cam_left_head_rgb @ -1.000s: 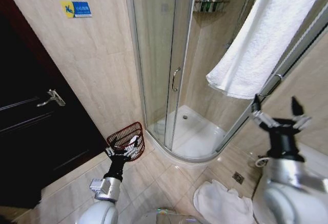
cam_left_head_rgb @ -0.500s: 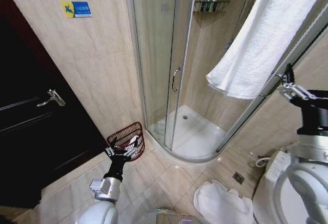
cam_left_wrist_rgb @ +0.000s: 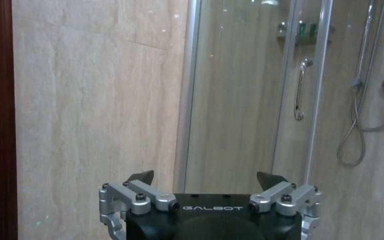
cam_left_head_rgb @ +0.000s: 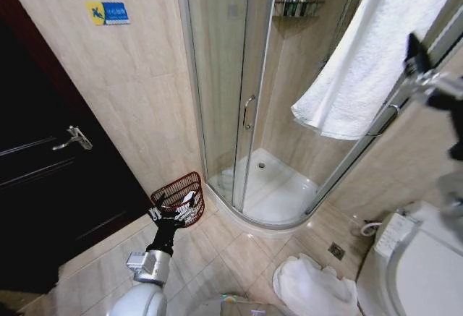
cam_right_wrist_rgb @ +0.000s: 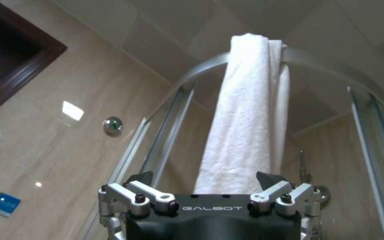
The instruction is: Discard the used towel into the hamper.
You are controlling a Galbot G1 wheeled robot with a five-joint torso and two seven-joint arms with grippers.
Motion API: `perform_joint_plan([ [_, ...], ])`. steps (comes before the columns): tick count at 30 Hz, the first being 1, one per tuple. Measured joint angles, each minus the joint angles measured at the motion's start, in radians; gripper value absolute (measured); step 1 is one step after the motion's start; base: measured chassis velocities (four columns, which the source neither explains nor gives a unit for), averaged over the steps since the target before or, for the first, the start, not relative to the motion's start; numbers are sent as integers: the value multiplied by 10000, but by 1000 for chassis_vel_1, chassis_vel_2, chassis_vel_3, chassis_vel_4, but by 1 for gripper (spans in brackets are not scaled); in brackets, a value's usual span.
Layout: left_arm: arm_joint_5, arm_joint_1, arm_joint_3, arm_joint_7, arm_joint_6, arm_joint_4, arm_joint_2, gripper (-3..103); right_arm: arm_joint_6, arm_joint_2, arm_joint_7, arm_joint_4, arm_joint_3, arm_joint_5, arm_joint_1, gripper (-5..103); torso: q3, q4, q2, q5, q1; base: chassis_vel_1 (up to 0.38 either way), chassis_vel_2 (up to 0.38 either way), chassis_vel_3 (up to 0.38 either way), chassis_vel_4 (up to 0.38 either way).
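A white towel (cam_left_head_rgb: 365,59) hangs draped over the curved top rail of the shower enclosure; the right wrist view has the towel (cam_right_wrist_rgb: 245,110) straight ahead. My right gripper (cam_left_head_rgb: 435,77) is raised at the right edge, beside the towel's lower part and apart from it. Its fingers stand open and hold nothing (cam_right_wrist_rgb: 205,178). The hamper (cam_left_head_rgb: 179,189), a dark red-brown openwork basket, stands on the floor against the wall beside the shower. My left gripper (cam_left_head_rgb: 176,207) hangs low just in front of the hamper, open and empty (cam_left_wrist_rgb: 205,177).
The glass shower door (cam_left_head_rgb: 231,77) and its handle (cam_left_head_rgb: 248,111) stand in the middle. A dark wooden door (cam_left_head_rgb: 51,171) is at the left. A toilet (cam_left_head_rgb: 416,265) sits at the bottom right, and a white cloth (cam_left_head_rgb: 311,287) lies on the tiled floor beside it.
My right arm has risen and swung to the right, from below the towel's hem up to beside it. The left arm and the hamper have not moved.
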Motion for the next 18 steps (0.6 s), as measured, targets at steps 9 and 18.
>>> perform_joint_plan([
  [9, 0, 0, 0, 0, 0, 1, -1, 100, -302, -664, -12, -707, 58, 528, 1044, 100, 0, 0, 0, -5, 0, 0, 0, 0, 0],
  [18, 0, 0, 0, 0, 0, 0, 0, 100, -545, -1517, 232, -1629, -1436, 988, 2908, 100, 0, 1, 0, -4, 0, 0, 0, 0, 0],
])
